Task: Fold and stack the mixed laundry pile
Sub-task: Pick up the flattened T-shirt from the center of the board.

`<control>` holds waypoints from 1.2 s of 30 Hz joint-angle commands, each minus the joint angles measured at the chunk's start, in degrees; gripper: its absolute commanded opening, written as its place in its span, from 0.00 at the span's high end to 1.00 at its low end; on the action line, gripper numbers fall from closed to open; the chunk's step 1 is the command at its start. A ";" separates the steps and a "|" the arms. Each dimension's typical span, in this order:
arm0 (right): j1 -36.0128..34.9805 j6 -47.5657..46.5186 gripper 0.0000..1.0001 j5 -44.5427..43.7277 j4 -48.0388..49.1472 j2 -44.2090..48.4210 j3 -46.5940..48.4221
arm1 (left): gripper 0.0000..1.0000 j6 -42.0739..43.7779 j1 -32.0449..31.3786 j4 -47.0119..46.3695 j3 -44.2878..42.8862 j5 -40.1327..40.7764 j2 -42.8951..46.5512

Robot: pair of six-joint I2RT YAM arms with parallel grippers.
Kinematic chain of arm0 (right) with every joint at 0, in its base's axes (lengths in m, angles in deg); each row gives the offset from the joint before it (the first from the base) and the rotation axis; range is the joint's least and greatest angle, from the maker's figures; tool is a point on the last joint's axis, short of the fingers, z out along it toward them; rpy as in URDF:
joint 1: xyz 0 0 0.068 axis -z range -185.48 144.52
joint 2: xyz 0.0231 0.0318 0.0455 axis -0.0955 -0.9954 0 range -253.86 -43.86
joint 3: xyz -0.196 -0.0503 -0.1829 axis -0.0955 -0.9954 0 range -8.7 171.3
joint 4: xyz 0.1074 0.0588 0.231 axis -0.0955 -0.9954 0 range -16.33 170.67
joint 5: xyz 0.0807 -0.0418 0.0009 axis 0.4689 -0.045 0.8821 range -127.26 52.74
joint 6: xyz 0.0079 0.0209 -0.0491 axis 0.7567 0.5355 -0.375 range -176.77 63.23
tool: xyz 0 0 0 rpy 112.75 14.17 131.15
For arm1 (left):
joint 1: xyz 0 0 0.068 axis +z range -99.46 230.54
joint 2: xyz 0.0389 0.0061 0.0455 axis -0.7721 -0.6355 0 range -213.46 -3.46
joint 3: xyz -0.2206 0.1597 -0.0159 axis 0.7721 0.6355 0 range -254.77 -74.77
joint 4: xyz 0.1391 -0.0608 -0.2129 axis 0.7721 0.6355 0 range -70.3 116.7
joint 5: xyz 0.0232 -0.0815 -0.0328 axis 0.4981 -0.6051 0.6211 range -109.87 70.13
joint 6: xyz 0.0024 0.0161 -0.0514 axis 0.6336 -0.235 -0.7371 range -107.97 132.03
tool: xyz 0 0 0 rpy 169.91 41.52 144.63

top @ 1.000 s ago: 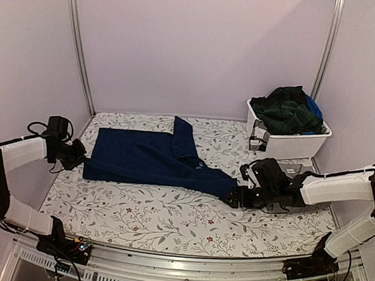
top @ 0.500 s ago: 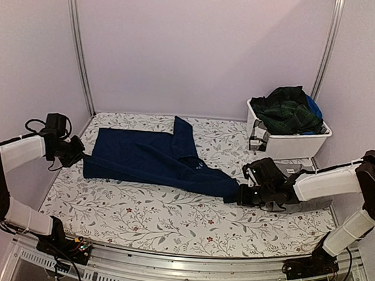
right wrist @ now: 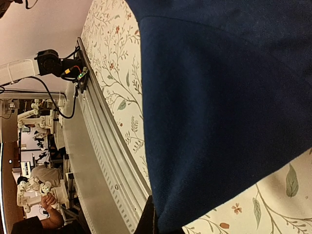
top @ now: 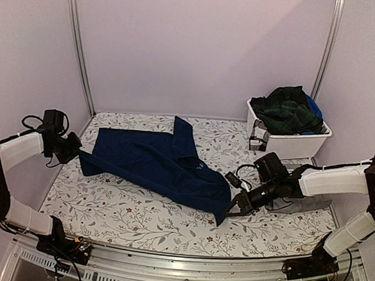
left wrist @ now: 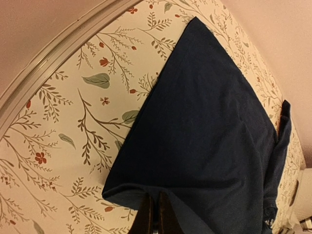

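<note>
A navy blue garment [top: 154, 161] lies spread across the floral table cloth [top: 137, 214]. My left gripper [top: 77, 151] is shut on its left corner; in the left wrist view the dark fingertips [left wrist: 148, 214] pinch the cloth's folded edge [left wrist: 209, 126]. My right gripper [top: 232, 211] is shut on the garment's near right corner, which is raised off the table and hangs as a point. In the right wrist view the navy cloth [right wrist: 219, 97] drapes from the gripper [right wrist: 155, 217]. A dark green plaid garment [top: 286, 112] tops the rest of the pile in the bin.
The white plastic bin [top: 290, 146] stands at the back right, with blue and grey cloth showing under the plaid. A flat grey cloth [top: 302, 205] lies under my right arm. The metal front rail [top: 179, 259] runs along the near edge; frame posts stand at the back corners.
My right gripper has shut on the navy garment's right corner and drawn it toward the near edge and up. My left gripper shifted slightly left and back, still holding its corner.
</note>
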 commanded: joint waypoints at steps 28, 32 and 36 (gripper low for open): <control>-5.97 19.68 0.37 -19.31 5.79 12.67 -12.53 | 1.00 2.65 0.06 -4.11 3.22 -7.26 2.01; -7.18 21.27 0.39 -20.84 9.32 6.95 -11.77 | 1.00 2.41 -0.03 -3.70 3.13 -6.76 2.35; -7.92 21.68 0.40 -23.19 11.83 1.09 -10.72 | 1.00 2.22 0.04 -3.37 3.02 -6.51 3.14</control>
